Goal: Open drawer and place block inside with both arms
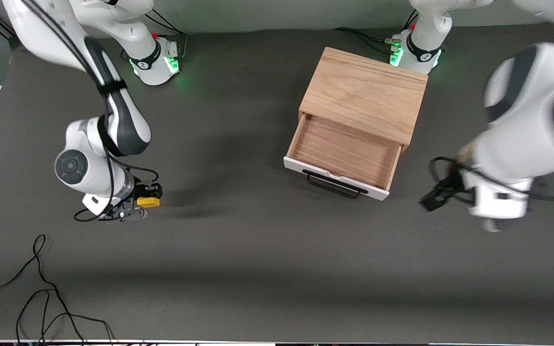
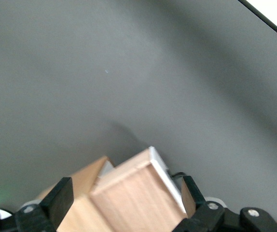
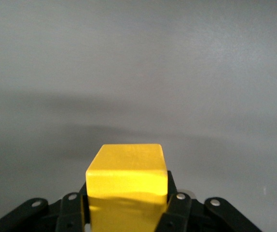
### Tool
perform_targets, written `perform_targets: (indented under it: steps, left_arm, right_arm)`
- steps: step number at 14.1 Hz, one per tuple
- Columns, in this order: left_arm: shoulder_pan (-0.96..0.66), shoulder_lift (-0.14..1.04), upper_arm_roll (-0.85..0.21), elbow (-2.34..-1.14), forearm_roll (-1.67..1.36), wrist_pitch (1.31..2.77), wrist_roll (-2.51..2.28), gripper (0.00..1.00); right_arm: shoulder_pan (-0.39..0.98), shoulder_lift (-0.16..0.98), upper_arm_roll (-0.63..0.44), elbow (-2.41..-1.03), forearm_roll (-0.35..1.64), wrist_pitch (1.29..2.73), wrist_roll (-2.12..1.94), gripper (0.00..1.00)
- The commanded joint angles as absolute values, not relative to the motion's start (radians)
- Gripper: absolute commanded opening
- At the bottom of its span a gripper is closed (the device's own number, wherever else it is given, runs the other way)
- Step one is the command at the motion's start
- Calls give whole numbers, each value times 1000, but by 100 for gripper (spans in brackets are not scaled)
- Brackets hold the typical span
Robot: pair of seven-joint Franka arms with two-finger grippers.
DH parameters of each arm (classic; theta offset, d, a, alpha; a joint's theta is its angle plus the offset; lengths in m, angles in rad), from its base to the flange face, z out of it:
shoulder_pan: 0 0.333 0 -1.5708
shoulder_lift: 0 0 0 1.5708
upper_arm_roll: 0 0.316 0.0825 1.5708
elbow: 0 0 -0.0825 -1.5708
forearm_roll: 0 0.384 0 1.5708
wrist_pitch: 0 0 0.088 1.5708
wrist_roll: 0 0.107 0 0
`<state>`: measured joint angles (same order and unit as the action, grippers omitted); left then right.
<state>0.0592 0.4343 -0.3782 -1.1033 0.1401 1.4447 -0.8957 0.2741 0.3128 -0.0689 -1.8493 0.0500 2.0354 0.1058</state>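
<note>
- You see the left gripper (image 2: 124, 203) with its fingers (image 2: 59, 195) spread apart.
- Between them: the drawer (image 2: 138, 193), white front panel edge-on.
- Grey table (image 2: 129, 72) fills the rest.

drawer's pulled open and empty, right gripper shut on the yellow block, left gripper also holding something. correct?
Not quite: the left gripper holds nothing. The left wrist view shows its fingers spread apart with only the cabinet seen past them. The rest stands: the front view shows the drawer open and empty, and the right gripper is shut on the yellow block.
</note>
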Motion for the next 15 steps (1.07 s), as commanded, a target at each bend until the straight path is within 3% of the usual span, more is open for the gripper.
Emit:
perform_targets:
  steps: [1,5,9,10,13,15]
  left_arm:
    - [181,290,-379,-1250,65,1442,-657,100]
    - [287,230,-376,-1295,52,1381,-372,100]
    - [319,137,-344,-1423,52,1419,-172,100]
    - [287,102,-304,-1475,46,1457,-158,100]
    - [42,-10,-57,-1638,17,1572,-152,100]
    - [-9,-29,-9,-1661,17,1577,-117,100]
  right_arm:
    - [362,339,-75,-1541,141,1736,289,1]
    - [443,385,-71,-1258,185,1522,517,1]
    - [462,388,-19,-1106,270,1486,661,1]
    - [463,399,18,-1077,270,1488,704,1]
    - [504,512,153,-971,227,1543,946,1]
    - [590,563,161,-959,146,1613,994,1]
